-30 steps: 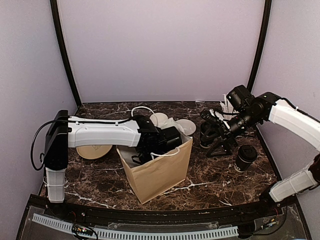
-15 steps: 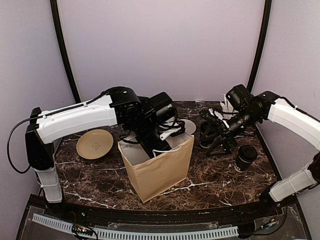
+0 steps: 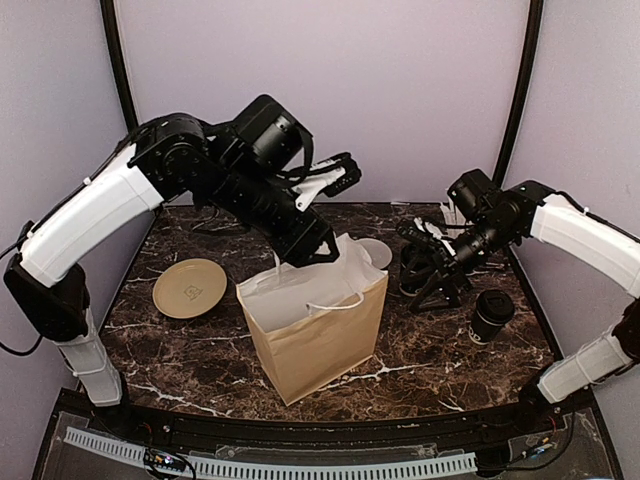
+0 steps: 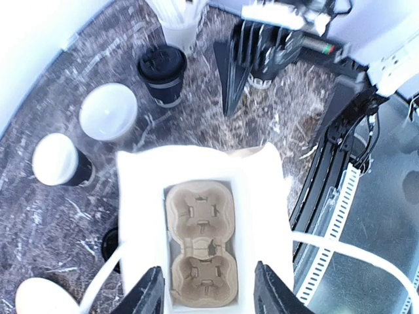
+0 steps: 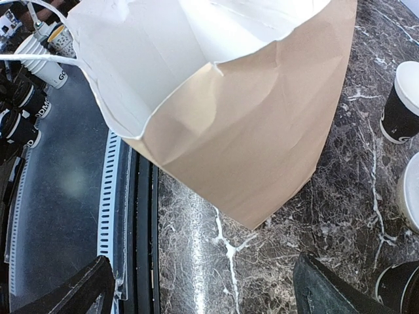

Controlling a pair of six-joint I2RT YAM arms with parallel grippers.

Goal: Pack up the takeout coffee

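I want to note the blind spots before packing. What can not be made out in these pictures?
- Top view: bottom of the bag, hidden by its own walls.
- Right wrist view: cups, cut off by the right edge.
- Left wrist view: lettering on the lidded cups, too small.

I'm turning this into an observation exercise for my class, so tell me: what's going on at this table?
Two robot arms are packing takeout coffee. The left gripper hangs open and empty above the brown paper bag, where a two-cup cardboard carrier sits with both wells empty. The right gripper is open and empty too, to the right of the bag. Lidded coffee cups and containers stand on the marble table. No cup is packed yet.
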